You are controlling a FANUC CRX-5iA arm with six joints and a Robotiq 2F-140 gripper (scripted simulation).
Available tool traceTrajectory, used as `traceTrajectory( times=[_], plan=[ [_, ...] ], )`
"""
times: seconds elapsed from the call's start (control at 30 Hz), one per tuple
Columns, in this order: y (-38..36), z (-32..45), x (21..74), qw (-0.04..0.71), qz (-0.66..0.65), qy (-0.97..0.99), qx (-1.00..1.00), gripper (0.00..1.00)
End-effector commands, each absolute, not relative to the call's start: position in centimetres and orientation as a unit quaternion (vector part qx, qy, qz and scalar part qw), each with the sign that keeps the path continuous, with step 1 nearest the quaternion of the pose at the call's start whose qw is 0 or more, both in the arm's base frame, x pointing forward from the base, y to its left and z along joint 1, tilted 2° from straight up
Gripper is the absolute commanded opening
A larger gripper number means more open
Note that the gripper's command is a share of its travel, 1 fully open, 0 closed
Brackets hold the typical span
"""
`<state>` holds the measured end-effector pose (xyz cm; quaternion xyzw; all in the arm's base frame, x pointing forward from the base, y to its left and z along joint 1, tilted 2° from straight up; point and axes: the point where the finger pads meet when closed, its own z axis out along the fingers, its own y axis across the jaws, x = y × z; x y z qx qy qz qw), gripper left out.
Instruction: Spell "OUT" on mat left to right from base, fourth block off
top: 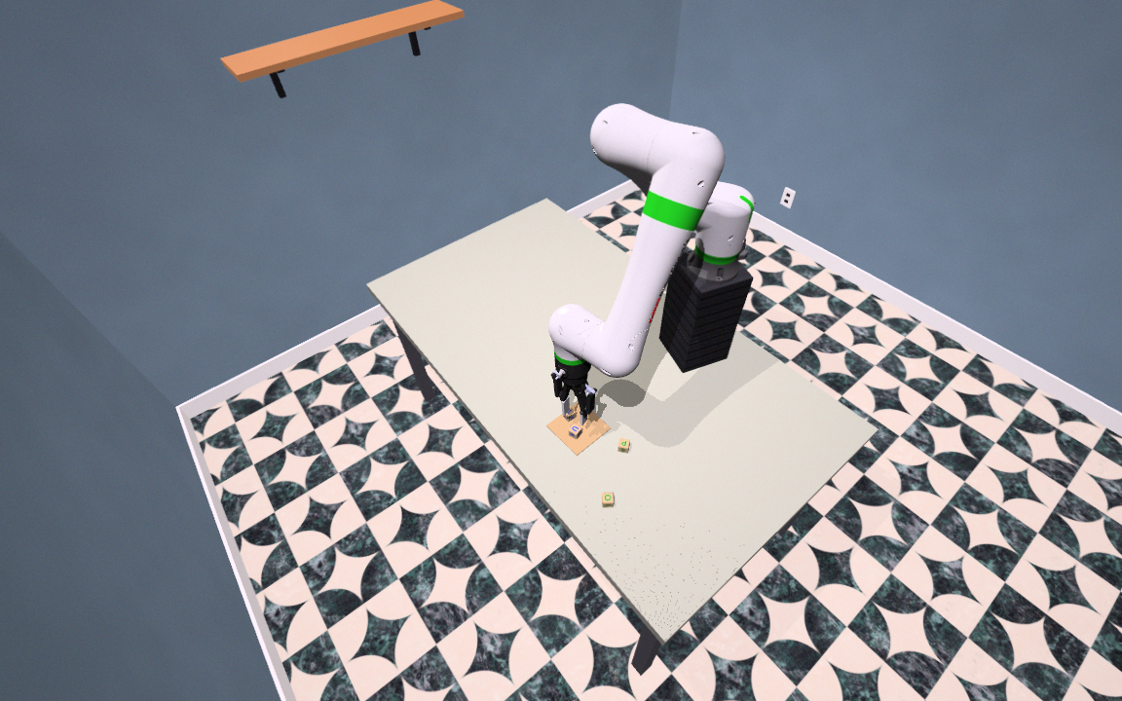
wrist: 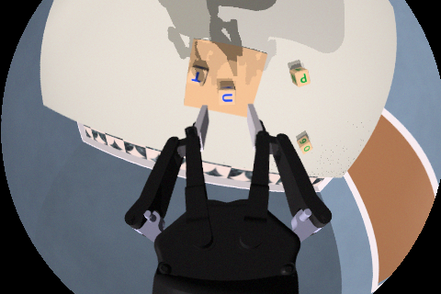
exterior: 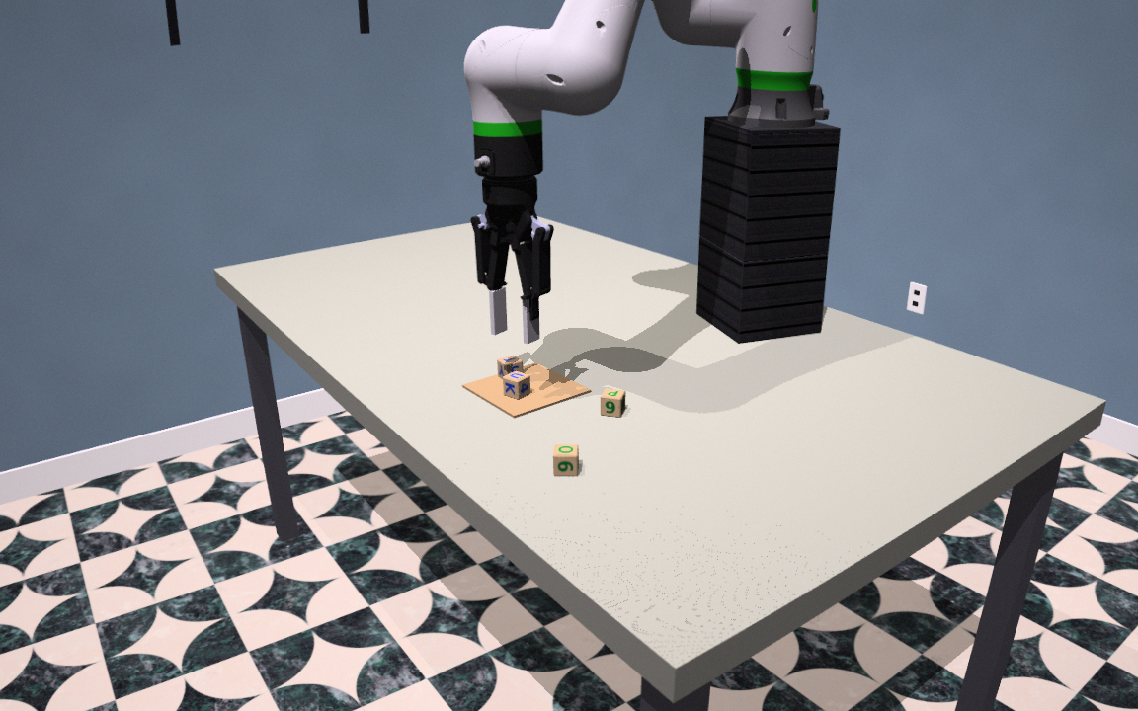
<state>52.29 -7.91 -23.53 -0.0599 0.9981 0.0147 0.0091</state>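
Note:
The mat (top: 578, 447) (exterior: 484, 389) (wrist: 197, 96) lies flat on the table. The block with a blue U on top (top: 575, 431) (exterior: 517, 385) (wrist: 227, 96) and the block with a blue T on top (exterior: 509, 364) (wrist: 198, 75) stand on it, apart from each other. The O block (top: 608, 499) (exterior: 565, 459) (wrist: 305, 143) and the block with a green P on top (top: 623, 445) (exterior: 611, 403) (wrist: 300, 77) stand off the mat. My gripper (top: 576, 420) (exterior: 515, 337) (wrist: 227, 112) is partly open and empty, above the mat's blocks. In the top view its fingers partly hide the T block.
The pale table (top: 722, 488) (exterior: 732, 477) (wrist: 115, 55) carries everything. Its long edge on the side away from the robot's base runs near the mat. The black pedestal (top: 704, 313) (exterior: 763, 229) stands beyond the mat. The arm's shadow falls across part of the mat.

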Motion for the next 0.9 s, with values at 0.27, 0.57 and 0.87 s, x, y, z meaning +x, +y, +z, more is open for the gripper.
traceTrajectory(
  times=[0.27,0.57,0.87],
  plan=[
    [-7.9,-23.6,52.3,0.009,0.015,0.998,-0.060,0.37],
    [-7.9,-24.1,52.3,0.009,0.015,0.998,-0.060,0.37],
    [-7.9,-25.0,52.3,0.009,0.015,0.998,-0.060,0.37]
  ],
)
